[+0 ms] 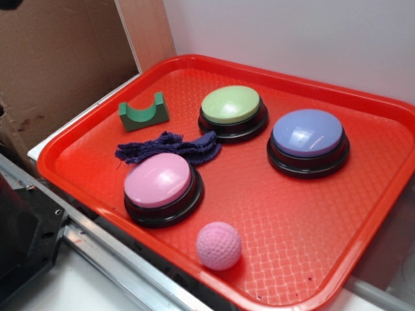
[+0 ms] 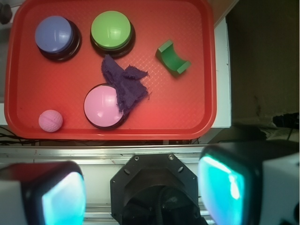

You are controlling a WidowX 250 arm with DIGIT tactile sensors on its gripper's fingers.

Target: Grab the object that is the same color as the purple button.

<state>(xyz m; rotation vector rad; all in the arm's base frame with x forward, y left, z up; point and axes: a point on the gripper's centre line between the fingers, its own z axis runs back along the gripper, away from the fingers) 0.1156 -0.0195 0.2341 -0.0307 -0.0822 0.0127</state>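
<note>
Hanging high above the near edge of the red tray [image 2: 18, 70], the claw [image 2: 140, 192] stands wide open with nothing between its two fingers [image 2: 56, 197], whose pads glow teal at the bottom of the wrist view. All the objects lie ahead of the claw, well apart from it.

Straight ahead, nearest to the claw's centre line, the dark purple rag [image 2: 123, 84] lies crumpled on the tray; one frayed end drapes over the far-right rim of the pink button [image 2: 103, 107], and the other end reaches toward the green button [image 2: 111, 30] without clearly touching it. Beyond the rag and off to the claw's left sits the purple button [image 2: 55, 35], a lavender-blue dome on a black base, just beside the green button. Ahead and to the left, near the tray's closest rim, rests the pink dimpled ball [image 2: 50, 120]. Ahead and to the right lies a green block with a curved notch [image 2: 173, 58], apart from the rag.

In the exterior view the claw itself is out of frame.
</note>
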